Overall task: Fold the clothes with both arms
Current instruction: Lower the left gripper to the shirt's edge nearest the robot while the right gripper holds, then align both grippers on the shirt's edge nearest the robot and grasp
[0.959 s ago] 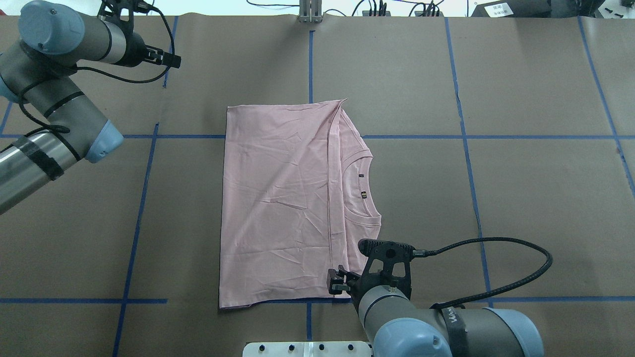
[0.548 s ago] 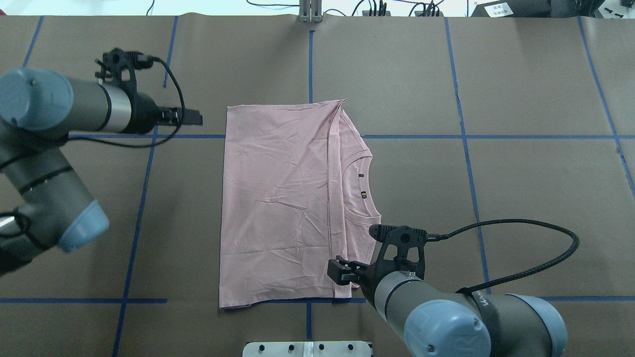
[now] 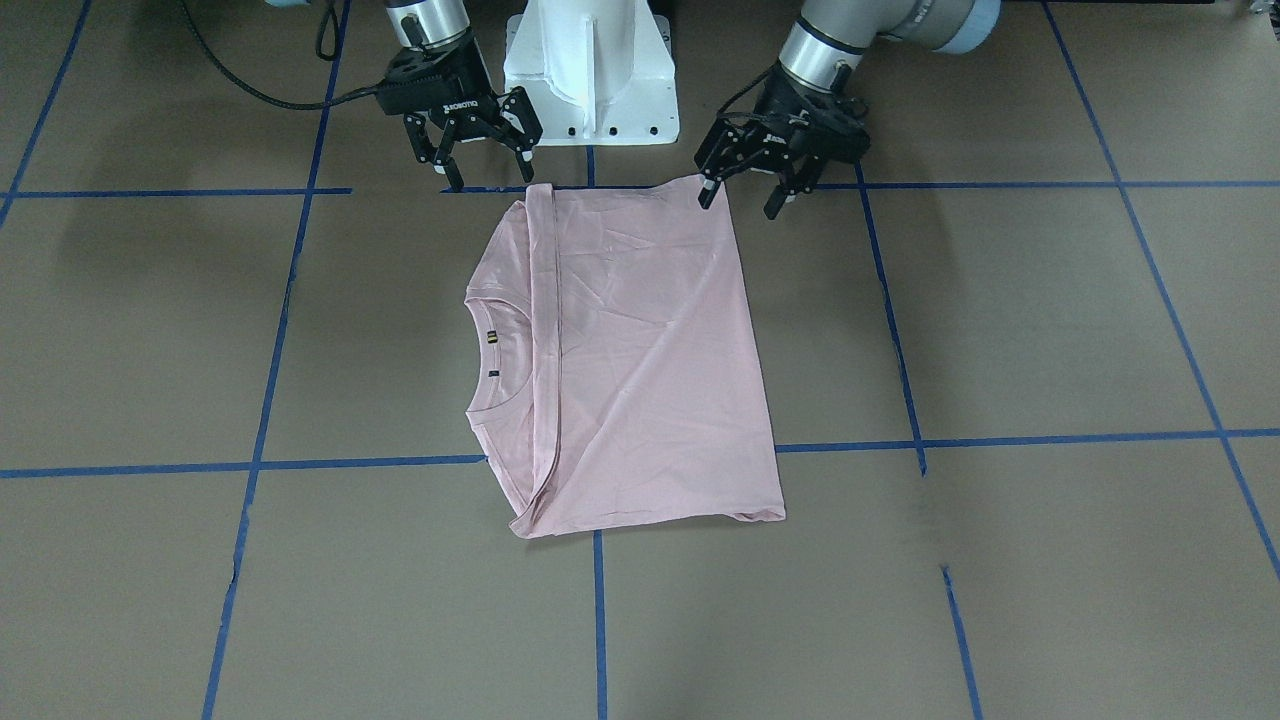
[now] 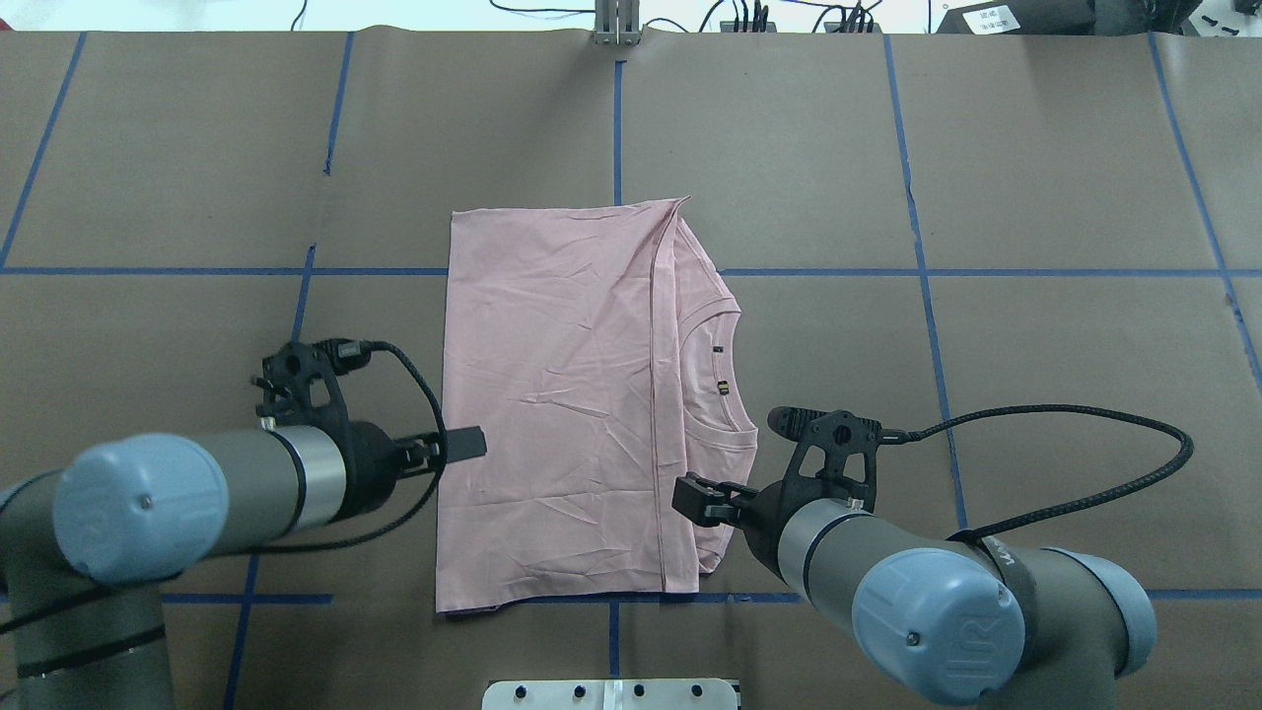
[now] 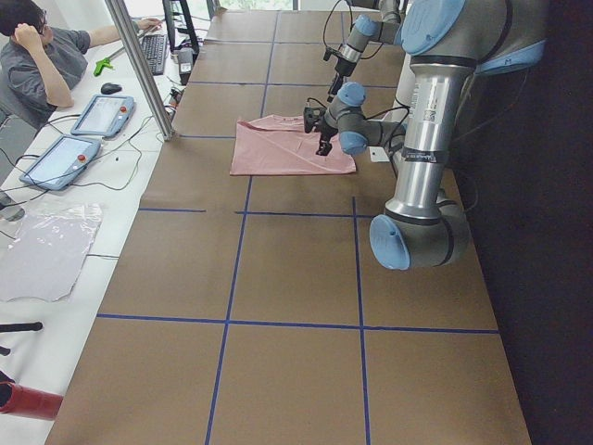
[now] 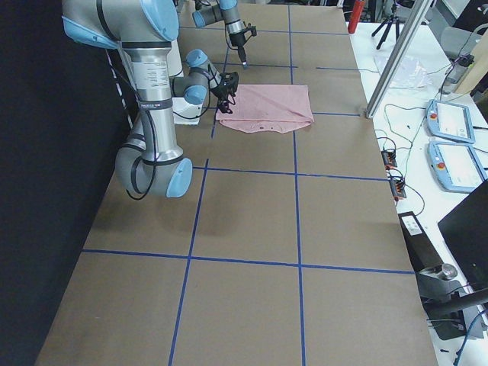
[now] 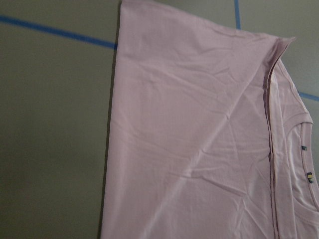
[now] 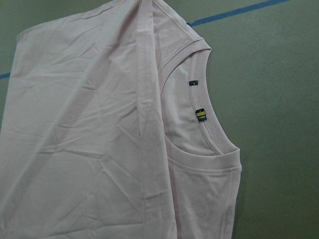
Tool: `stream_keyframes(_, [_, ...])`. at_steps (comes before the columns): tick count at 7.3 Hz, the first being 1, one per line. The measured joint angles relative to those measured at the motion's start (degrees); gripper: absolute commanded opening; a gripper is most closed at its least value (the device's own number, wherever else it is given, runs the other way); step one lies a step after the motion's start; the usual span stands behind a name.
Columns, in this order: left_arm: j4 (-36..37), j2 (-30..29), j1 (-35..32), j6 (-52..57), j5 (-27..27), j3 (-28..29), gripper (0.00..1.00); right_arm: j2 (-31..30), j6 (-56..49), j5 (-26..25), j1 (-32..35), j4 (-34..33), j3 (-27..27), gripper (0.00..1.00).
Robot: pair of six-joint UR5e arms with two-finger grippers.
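Pale pink T-shirt [image 4: 552, 394] lay flat on the brown-papered table [image 4: 1035, 394], straight out from the white pedestal base [image 4: 611, 693], with its nearest edge just beyond the base. It was folded: one flap lay over the body, and the fold line ran directly away from the base. The ribbed collar [image 8: 204, 162] was exposed on the base's right side, with two small tags inside it. Left gripper [image 3: 742, 195] was just out from the base on its left, over the shirt's left edge near the base-side corner. Its jaws were spread, with one fingertip by the fabric edge; couldn't tell if it touched. Right gripper [image 3: 487, 168] was just out from the base on its right, over the collar-side edge near the base-side corner. Its jaws were spread too, gripping nothing. Both wrist views looked down on wrinkled pink fabric and table.
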Motion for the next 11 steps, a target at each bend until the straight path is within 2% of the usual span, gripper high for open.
stream_keyframes(2, [5.3, -0.3, 6.7, -8.1, 4.5, 0.7, 0.54, 0.0, 0.0, 0.0, 0.3, 0.0, -0.2, 1.00])
stream_keyframes(4, [7.2, -0.4, 9.7, -10.2, 5.2, 2.6, 0.54, 0.0, 0.1, -0.1, 0.4, 0.1, -0.3, 1.00])
stream_keyframes(10, [7.6, -0.3, 12.8, -10.1, 5.3, 4.5, 0.54, 0.1, 0.3, -0.3, 0.3, 0.0, -0.4, 1.00])
stream_keyframes(11, [7.6, -0.3, 12.9, -10.0, 5.3, 4.7, 0.47, 0.1, 0.4, -0.3, 0.3, 0.0, -0.4, 1.00])
